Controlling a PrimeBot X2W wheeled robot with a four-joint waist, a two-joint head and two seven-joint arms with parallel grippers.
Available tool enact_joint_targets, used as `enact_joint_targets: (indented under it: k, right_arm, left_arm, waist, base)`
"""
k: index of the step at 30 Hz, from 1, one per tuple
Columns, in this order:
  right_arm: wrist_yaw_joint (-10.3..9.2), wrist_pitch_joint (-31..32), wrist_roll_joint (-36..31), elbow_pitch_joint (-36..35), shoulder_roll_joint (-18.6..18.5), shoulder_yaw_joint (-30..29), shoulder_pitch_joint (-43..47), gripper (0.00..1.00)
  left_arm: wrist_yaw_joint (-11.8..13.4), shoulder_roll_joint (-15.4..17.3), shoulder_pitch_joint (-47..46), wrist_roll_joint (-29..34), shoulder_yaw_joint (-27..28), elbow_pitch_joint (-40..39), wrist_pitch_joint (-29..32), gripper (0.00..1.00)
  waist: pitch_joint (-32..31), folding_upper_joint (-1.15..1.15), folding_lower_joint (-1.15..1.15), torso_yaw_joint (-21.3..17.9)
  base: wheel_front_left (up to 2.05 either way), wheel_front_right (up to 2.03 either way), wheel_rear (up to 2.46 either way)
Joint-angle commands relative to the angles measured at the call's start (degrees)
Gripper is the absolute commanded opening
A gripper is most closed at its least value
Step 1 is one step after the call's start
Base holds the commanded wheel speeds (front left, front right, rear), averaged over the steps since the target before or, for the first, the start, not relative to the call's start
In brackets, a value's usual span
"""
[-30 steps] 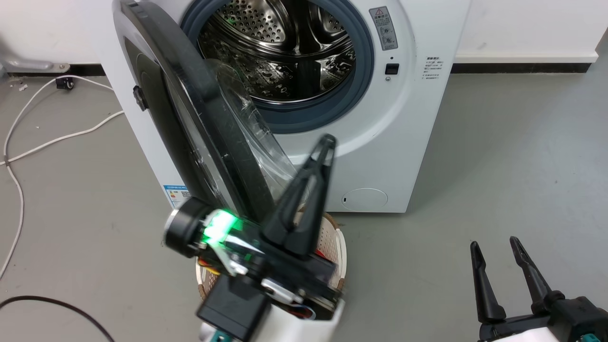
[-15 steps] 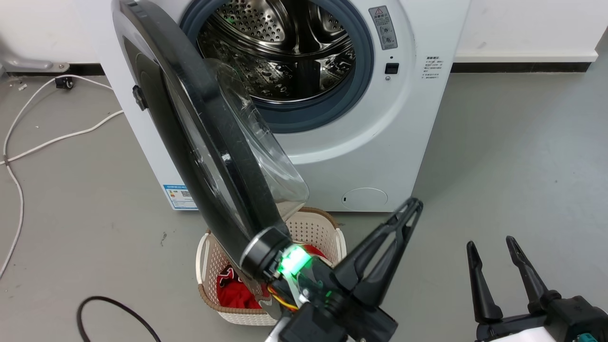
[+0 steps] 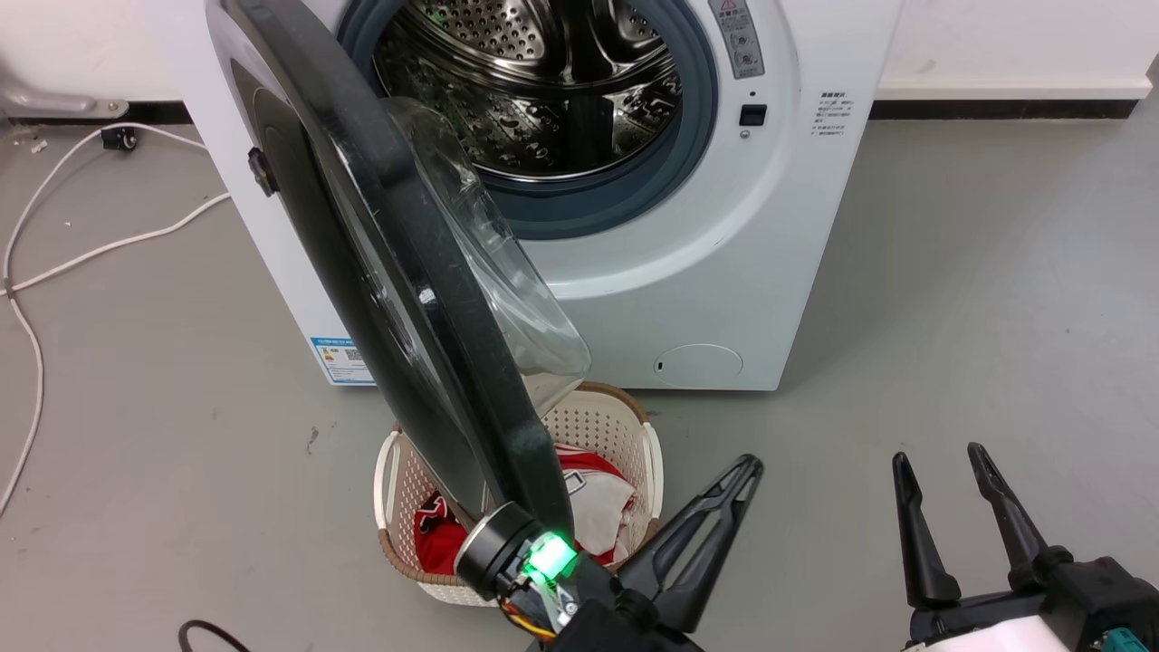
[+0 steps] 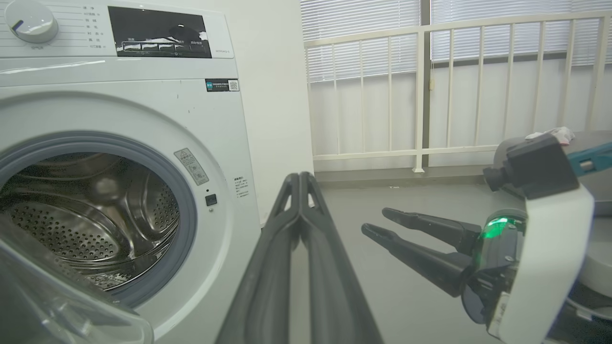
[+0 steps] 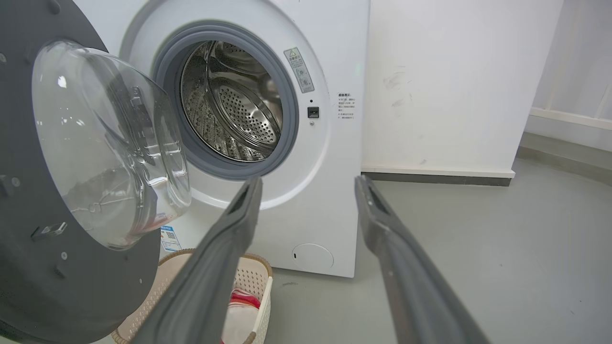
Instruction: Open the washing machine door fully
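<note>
Leftward of left gripper [image 3: 750,467], washing machine door [image 3: 398,254] stands untouched

long tapering matte-black fingers [image 3: 688,552] on the left gripper [image 3: 748,465], black round wrist collar [image 3: 484,548] rimmed in silver, green light [image 3: 548,557] glowing beside yellow and red wires [image 3: 521,620], right gripper [image 3: 939,453] with the same dark fingers on a black block [image 3: 1100,589], white forearm shell [image 3: 996,637], teal fitting [image 3: 1121,641]

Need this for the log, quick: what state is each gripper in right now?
Left gripper: closed, holding nothing.
Right gripper: open, empty.
</note>
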Motion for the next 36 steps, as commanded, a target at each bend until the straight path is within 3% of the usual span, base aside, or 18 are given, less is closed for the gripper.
enact_joint_targets:
  k: [1, 21, 36]
  right_arm:
    - [-0.04, -0.08, 0.22, 0.19, 0.16, -0.11, -0.72, 1.00]
    - [-0.04, -0.08, -0.23, 0.94, 0.16, -0.45, -2.76, 1.00]
    - [-0.04, -0.08, 0.13, 1.82, 0.16, -0.18, -1.25, 1.00]
  left_arm:
    - [0.06, 0.41, 0.95, 0.06, 0.71, 0.83, -0.13, 0.00]
    - [1.04, -0.15, 0.27, -0.83, 11.75, 8.58, -0.13, 0.00]
    - [2.30, -0.56, 4.90, -1.16, 16.88, 7.02, 0.02, 0.00]
  waist:
    - [0.39, 0.00, 0.00, 0.11]
    - [4.21, 0.00, 0.00, 0.36]
    - [2.92, 0.00, 0.00, 6.83]
  base:
    - [0.00, 0.00, 0.00]
    - [0.00, 0.00, 0.00]
    - [0.00, 0.00, 0.00]
